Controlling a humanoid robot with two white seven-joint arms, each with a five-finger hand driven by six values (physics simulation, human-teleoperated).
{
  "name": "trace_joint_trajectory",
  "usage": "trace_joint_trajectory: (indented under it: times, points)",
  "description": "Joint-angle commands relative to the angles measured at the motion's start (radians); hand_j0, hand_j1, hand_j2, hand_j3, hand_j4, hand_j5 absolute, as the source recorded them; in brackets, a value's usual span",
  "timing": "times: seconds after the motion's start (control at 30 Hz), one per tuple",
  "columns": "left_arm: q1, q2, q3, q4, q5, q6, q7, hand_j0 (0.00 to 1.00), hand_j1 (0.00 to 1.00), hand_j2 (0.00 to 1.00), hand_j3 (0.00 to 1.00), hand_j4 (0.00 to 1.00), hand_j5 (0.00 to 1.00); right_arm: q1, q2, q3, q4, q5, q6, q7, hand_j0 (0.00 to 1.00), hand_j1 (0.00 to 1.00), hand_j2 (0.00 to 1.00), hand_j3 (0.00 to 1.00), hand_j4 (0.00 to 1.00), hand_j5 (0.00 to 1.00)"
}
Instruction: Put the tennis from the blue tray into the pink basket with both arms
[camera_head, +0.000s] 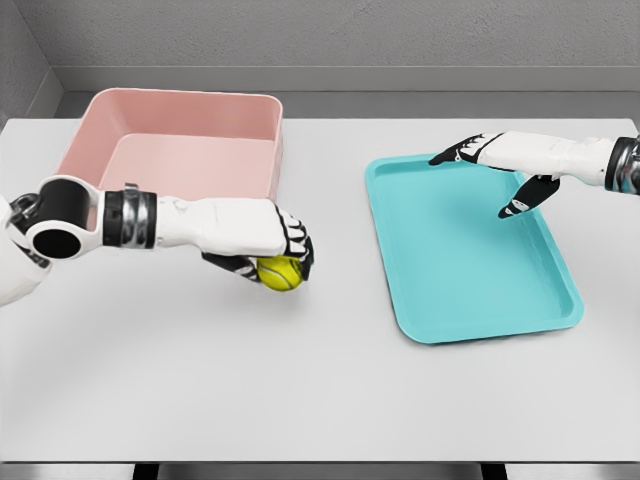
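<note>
The tennis ball (280, 273) is grasped under the curled fingers of the left robot hand (277, 243), left of centre, just below the pink basket (100, 130); the right robot hand (500, 168) is held released above the blue tray (560, 315), upper right.

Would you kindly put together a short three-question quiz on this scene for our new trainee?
1. True or false: the tennis ball lies on the blue tray.
2. Which hand grasps the ball? A) left hand B) right hand C) neither
3. Fill in: the pink basket stands at the table's far ____ side.

Key: 1 false, since it is held above the table just in front of the basket; 2 A, and the right hand's fingers are spread over the tray; 3 left.
</note>
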Motion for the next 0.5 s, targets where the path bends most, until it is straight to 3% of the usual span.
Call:
trace_joint_trajectory:
  times: [0.0, 0.47]
  points:
    - [-0.003, 0.015, 0.001, 0.001, 0.020, -0.001, 0.001, 0.50, 0.50, 0.50, 0.50, 0.50, 0.50, 0.000, -0.001, -0.001, 0.000, -0.007, 0.003, 0.000, 1.00, 1.00, 1.00, 1.00, 1.00, 1.00]
    - [-0.061, 0.018, 0.034, 0.093, 0.050, -0.001, 0.001, 0.50, 0.50, 0.50, 0.50, 0.50, 0.50, 0.000, -0.001, -0.002, -0.002, -0.007, 0.003, 0.000, 1.00, 1.00, 1.00, 1.00, 1.00, 1.00]
